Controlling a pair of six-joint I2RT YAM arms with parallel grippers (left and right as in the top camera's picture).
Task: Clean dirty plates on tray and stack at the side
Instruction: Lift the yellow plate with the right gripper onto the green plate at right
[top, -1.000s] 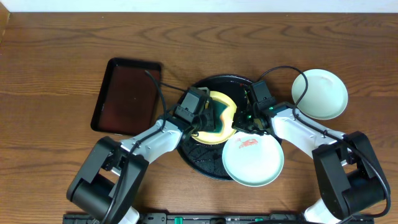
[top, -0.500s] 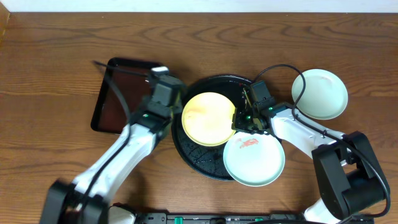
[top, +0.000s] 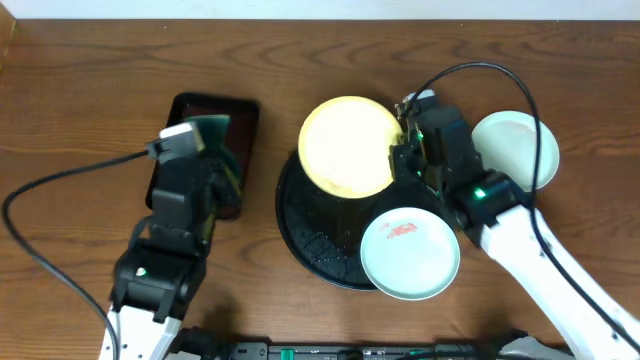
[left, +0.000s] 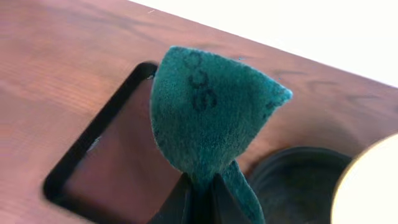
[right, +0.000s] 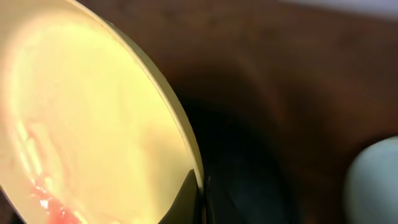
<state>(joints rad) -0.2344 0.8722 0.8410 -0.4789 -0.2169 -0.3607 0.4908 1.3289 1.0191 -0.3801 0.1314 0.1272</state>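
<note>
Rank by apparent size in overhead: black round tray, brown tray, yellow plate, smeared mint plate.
1. black round tray
2. brown tray, partly hidden
3. yellow plate and smeared mint plate: about alike; the yellow may sit nearer the camera, so unranked.

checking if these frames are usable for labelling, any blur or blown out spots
Overhead: sharp and evenly lit, though the yellow plate is washed out by glare. Left wrist: the green scouring pad is crisp, the top-right corner blown to white. Right wrist: soft throughout, the plate's red smear blurred and the black tray murky.
</note>
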